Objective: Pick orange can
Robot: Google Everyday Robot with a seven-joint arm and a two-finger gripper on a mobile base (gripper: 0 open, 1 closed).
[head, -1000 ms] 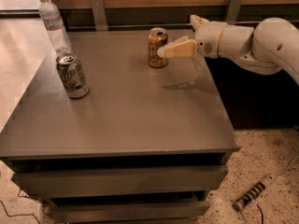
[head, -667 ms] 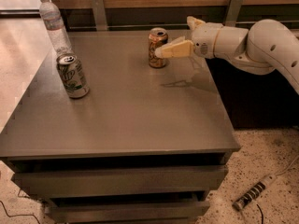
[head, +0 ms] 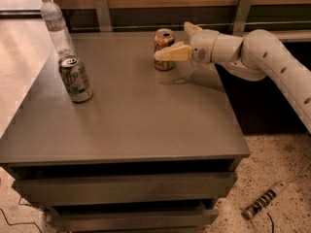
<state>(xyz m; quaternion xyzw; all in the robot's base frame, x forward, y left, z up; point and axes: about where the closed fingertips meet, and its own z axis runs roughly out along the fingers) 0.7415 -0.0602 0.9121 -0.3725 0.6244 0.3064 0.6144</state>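
Note:
The orange can [head: 163,45] stands upright at the far middle of the grey table [head: 131,125]. It has an orange and cream label and a silver top. My gripper [head: 171,41] reaches in from the right at can height and is open. Its near cream finger [head: 173,53] lies across the front right of the can. Its far finger [head: 190,29] shows just behind and to the right of the can. The can rests on the table.
A green-and-white can [head: 75,78] stands near the table's left edge. A clear water bottle [head: 56,26] stands at the far left corner. A wooden wall with metal brackets runs behind. A power strip [head: 265,205] lies on the floor at the right.
My gripper has moved left toward the orange can, and the near finger now overlaps the can's front. The can and the other objects have not moved.

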